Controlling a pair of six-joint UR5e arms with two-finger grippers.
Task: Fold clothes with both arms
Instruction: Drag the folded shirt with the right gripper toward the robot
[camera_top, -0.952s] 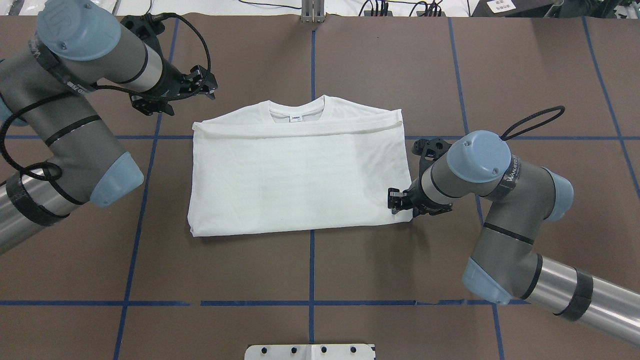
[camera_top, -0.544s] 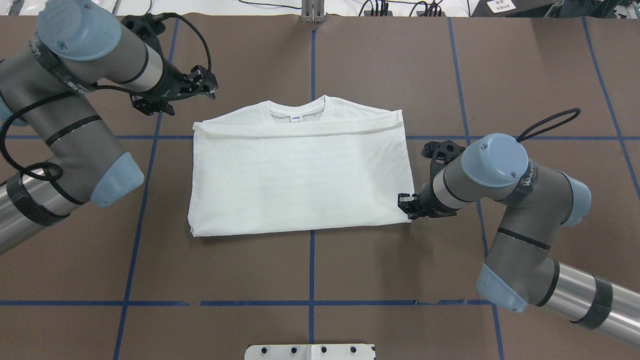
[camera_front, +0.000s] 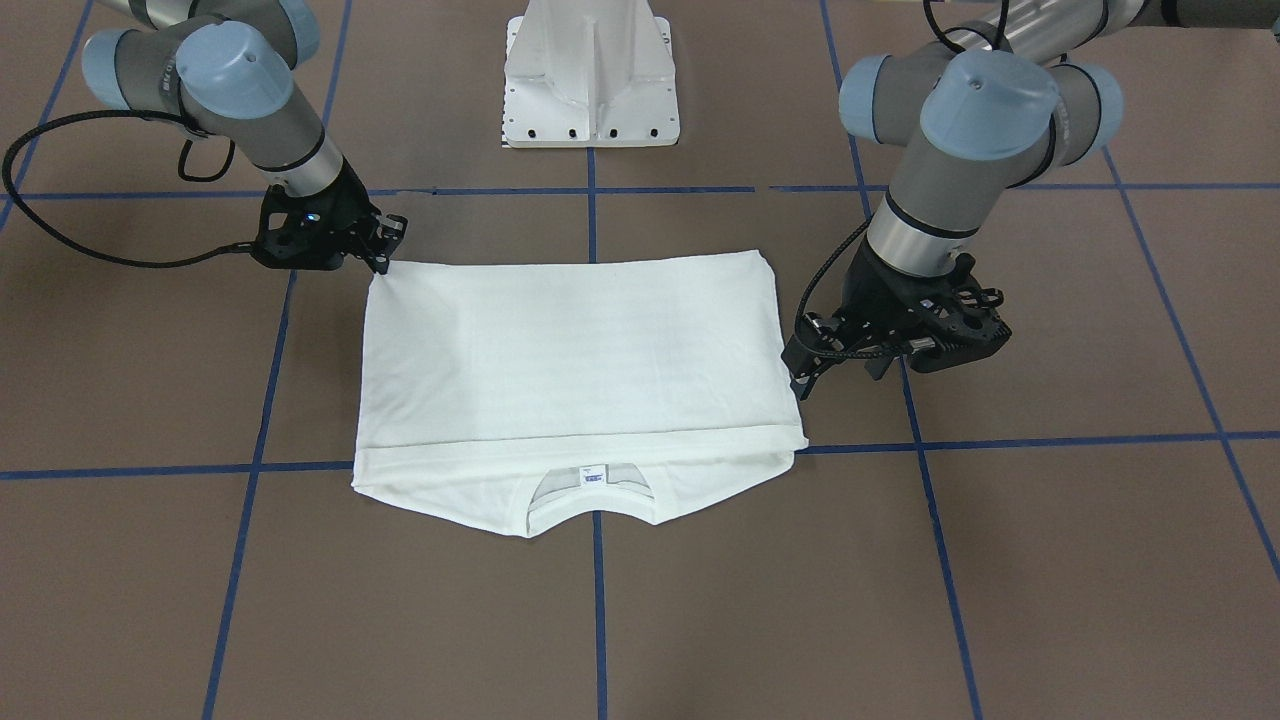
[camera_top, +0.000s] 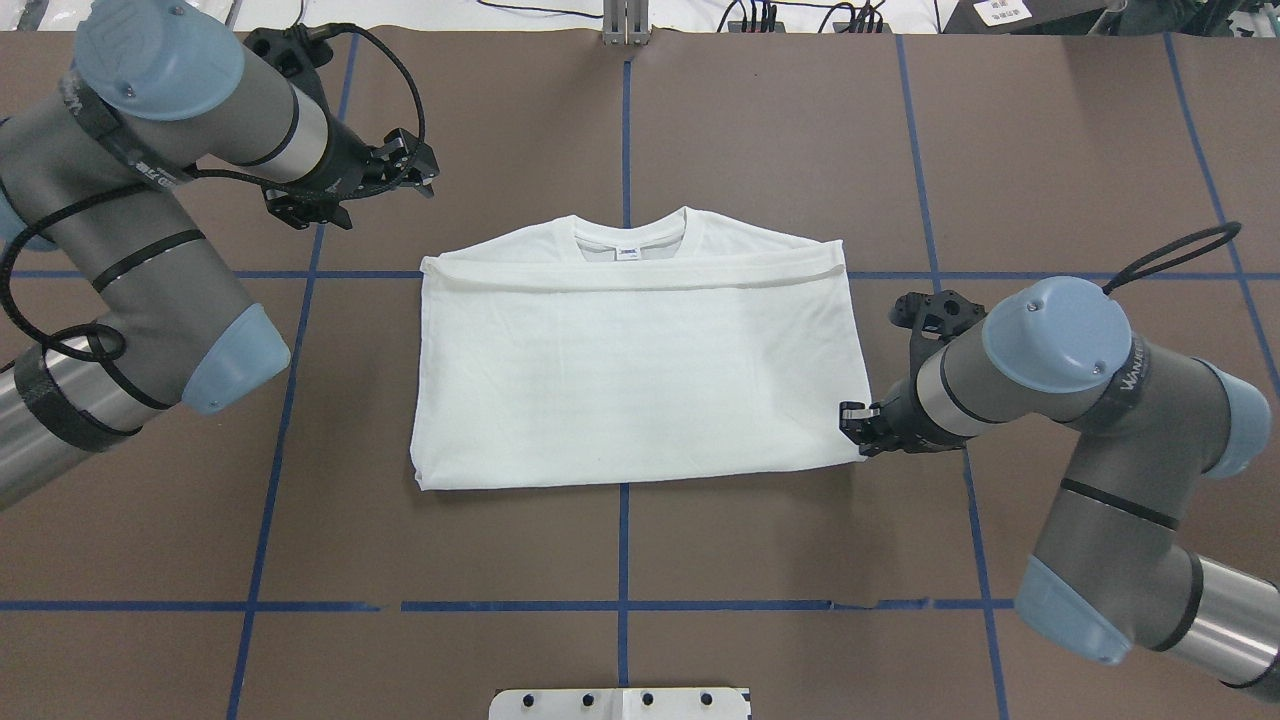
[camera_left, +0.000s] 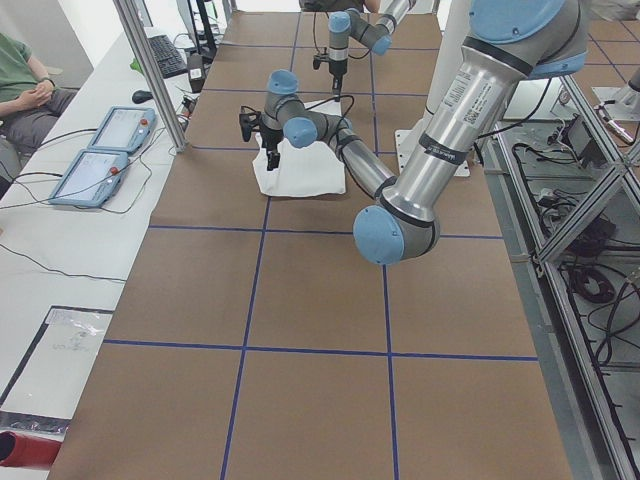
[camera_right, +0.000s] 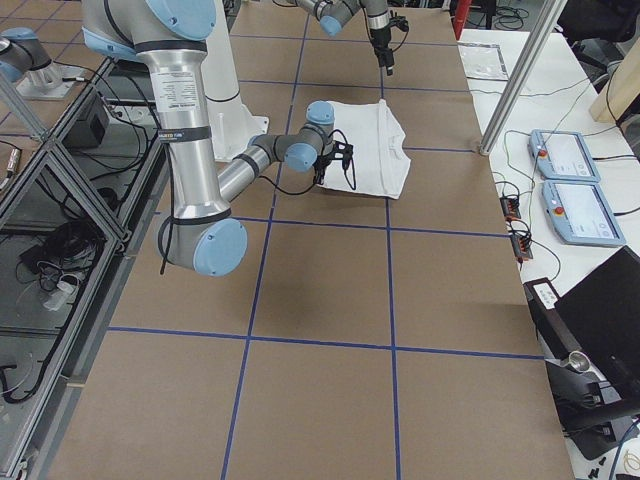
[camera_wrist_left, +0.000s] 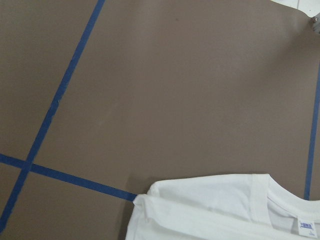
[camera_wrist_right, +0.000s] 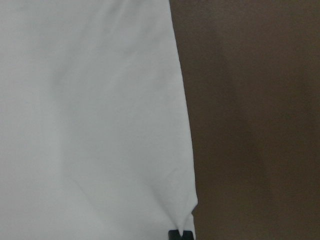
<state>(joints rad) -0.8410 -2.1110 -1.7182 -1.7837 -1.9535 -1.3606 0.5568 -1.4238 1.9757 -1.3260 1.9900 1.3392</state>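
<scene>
Across the worktop (camera_front: 1100, 560), I see the white T-shirt (camera_front: 570, 350) lying folded flat in the middle, collar (camera_front: 590, 505) toward this camera. The right fingers (camera_front: 380, 250) meet its far corner, pressed together on the cloth. The left fingers (camera_front: 803, 365) hang beside the opposite edge; I cannot tell from here whether they touch it.

From overhead, the left fingers (camera_top: 415, 160) are spread, hold nothing, and sit apart from the T-shirt (camera_top: 640, 380), beyond its far left corner. The right fingers (camera_top: 850, 412) pinch the near right corner, though the wrist hides most of them. The neck label (camera_top: 628, 253) shows inside the collar (camera_top: 630, 232).

In both side views the T-shirt (camera_left: 300, 172) (camera_right: 375, 150) is small, and I cannot read the fingers there. A seated person (camera_left: 25, 70) is cut off at the edge.

My left wrist camera shows no fingers, only blue tape (camera_wrist_left: 55, 95) and the T-shirt (camera_wrist_left: 210, 205) cut off by the bottom edge.

On the right wrist camera, two black fingertips peek in at the bottom, with the T-shirt (camera_wrist_right: 90, 110) drawn to a point at them.
</scene>
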